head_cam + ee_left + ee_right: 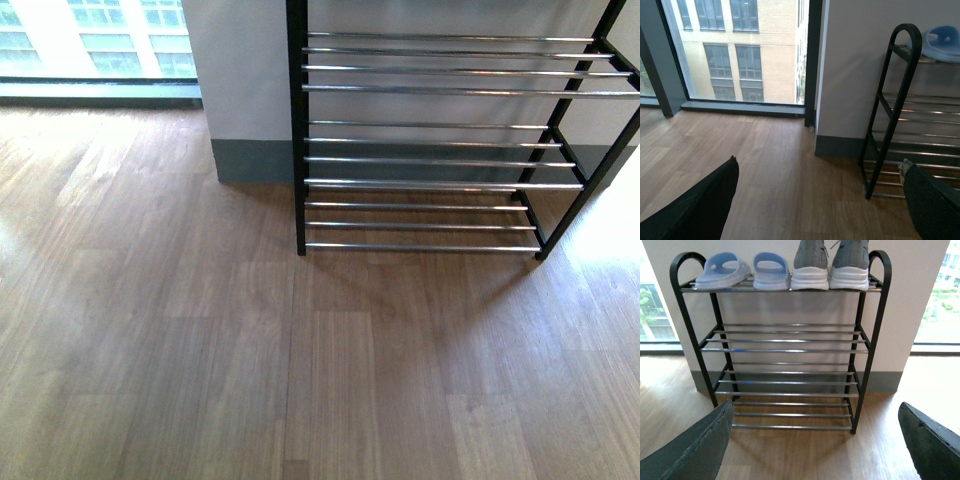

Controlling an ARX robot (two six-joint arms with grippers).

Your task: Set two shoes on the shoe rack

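Note:
The shoe rack (865,340) stands against the white wall, with black arched side frames and chrome bars. On its top tier sit two pale-blue slide sandals (722,271) (771,271) and two grey knit sneakers (810,267) (850,267) with white soles. The lower tiers hold nothing. The front view shows only the rack's lower tiers (298,150). The left wrist view shows the rack's side frame (892,105) and one blue sandal (942,42) on top. My right gripper (815,440) is open and empty, facing the rack from a distance. My left gripper (822,200) is open and empty above the floor.
Wooden floor (250,370) spreads in front of the rack. A white wall with a grey skirting (250,160) sits left of the rack. Floor-to-ceiling windows (740,50) lie further left, and another window (940,295) right of the wall.

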